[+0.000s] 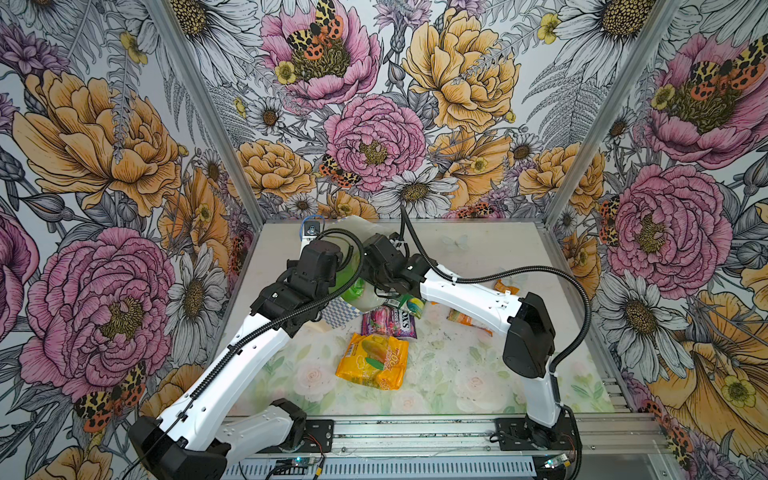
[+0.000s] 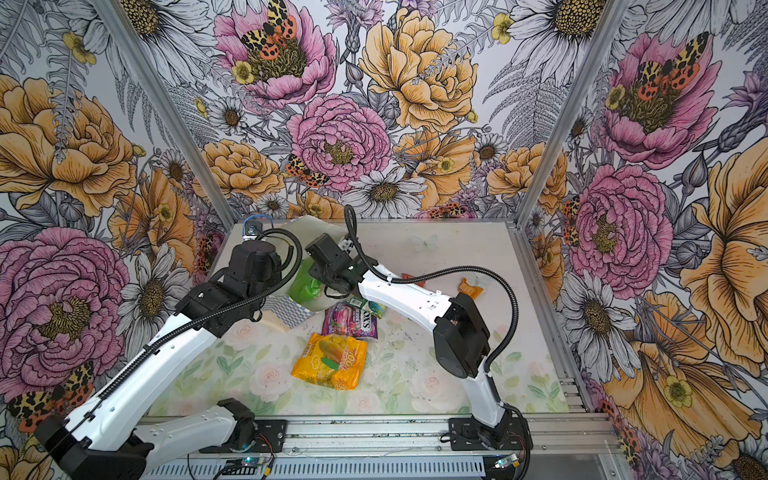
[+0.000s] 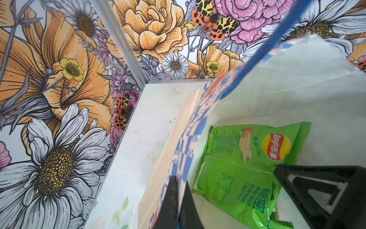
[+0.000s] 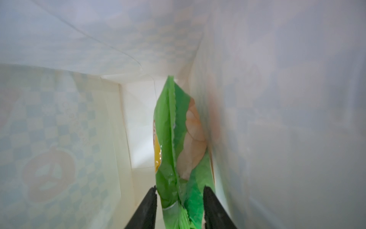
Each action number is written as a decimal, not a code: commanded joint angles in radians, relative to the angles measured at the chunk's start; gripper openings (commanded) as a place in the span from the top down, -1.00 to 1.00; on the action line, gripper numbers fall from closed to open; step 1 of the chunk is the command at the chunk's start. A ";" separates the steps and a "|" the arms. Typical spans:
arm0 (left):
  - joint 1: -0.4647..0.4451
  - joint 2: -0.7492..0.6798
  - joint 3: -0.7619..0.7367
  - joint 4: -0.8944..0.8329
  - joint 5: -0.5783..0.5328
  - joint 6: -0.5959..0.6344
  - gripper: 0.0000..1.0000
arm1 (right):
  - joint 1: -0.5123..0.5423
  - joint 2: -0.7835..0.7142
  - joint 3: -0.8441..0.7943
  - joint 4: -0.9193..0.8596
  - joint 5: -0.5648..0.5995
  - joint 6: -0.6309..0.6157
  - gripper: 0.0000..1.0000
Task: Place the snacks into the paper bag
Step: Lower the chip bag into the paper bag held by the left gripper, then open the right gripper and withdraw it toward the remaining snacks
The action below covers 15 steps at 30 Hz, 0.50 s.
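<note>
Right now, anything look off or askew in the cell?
Yes: the paper bag isn't upright. It looks tipped over, with its mouth toward the purple packet and its rim pinched by the left hand. The green chip packet lies inside against one wall. Nothing looks spilled or torn.

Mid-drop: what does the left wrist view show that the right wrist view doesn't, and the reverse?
Only the left wrist view: the left tool shut on the paper bag at its checkered wall, the blue handle, the table outside, and the logo face of the green packet.
Only the right wrist view: the right tool's fingers apart on either side of the packet's end, and the bag's floor.
Both: the green packet inside the bag, and the bag's pale inner walls.
</note>
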 commanded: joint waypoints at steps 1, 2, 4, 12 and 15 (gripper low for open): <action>0.013 -0.012 -0.010 0.032 0.031 -0.002 1.00 | -0.006 -0.052 0.058 0.017 0.019 -0.066 0.15; 0.015 -0.012 -0.009 0.032 0.032 -0.001 1.00 | -0.006 -0.054 0.070 0.016 0.013 -0.083 0.14; 0.023 -0.012 -0.012 0.032 0.031 -0.004 1.00 | -0.005 -0.064 0.087 0.016 0.005 -0.128 0.12; 0.078 -0.003 -0.013 0.029 0.051 -0.017 1.00 | -0.007 -0.157 0.150 0.013 -0.127 -0.377 0.10; 0.112 -0.002 -0.012 0.026 0.072 -0.022 1.00 | -0.008 -0.265 0.092 0.007 -0.128 -0.492 0.09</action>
